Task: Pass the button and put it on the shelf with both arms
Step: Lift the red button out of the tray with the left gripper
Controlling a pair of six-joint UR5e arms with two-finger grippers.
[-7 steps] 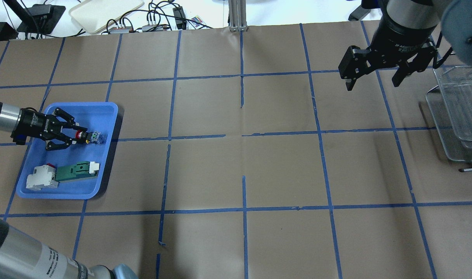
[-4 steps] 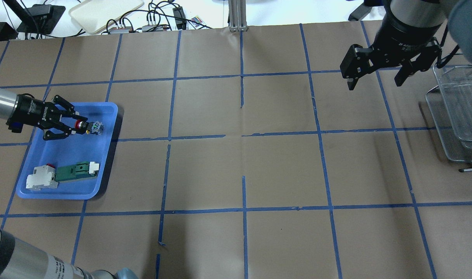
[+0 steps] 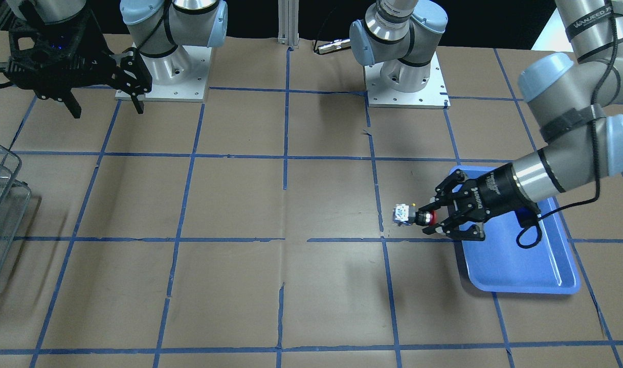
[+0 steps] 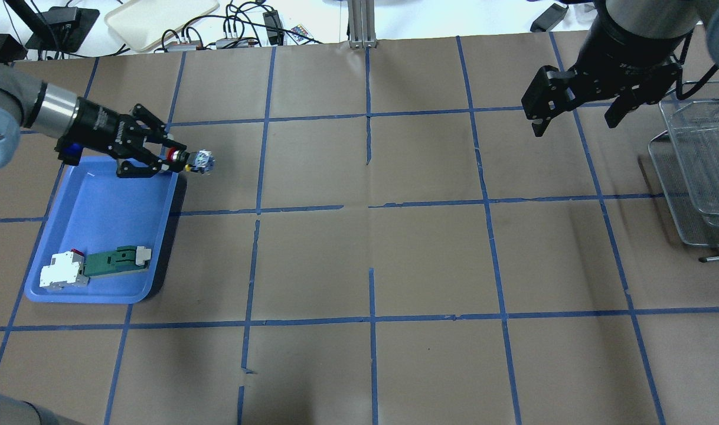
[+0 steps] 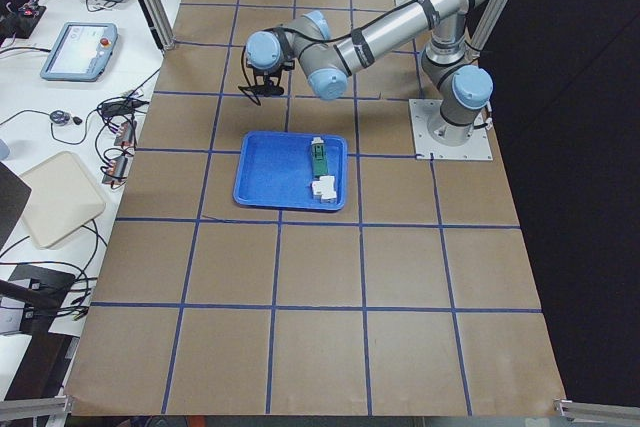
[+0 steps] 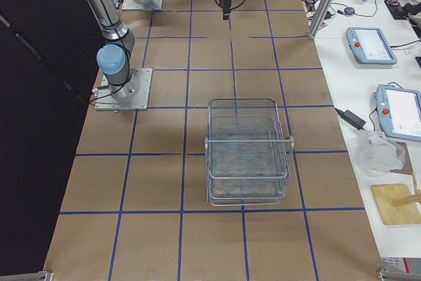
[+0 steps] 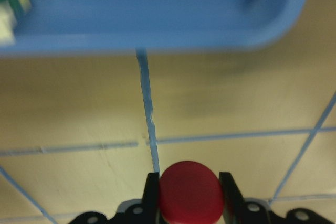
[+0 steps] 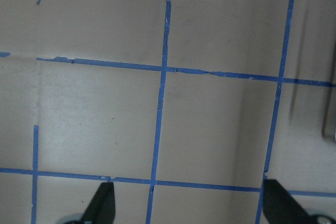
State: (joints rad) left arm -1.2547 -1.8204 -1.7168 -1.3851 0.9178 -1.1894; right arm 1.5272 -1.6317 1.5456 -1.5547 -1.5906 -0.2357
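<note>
Now left fingers (image 4: 148,171) pinch button (image 4: 198,160) head; axis slanting down, block toward centre; right fingers (image 4: 537,121) spread.

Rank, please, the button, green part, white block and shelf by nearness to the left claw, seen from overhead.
1. Button, held in the left claw.
2. Green part, in the blue tray.
3. White block, just beyond it.
4. Shelf, far right.
</note>
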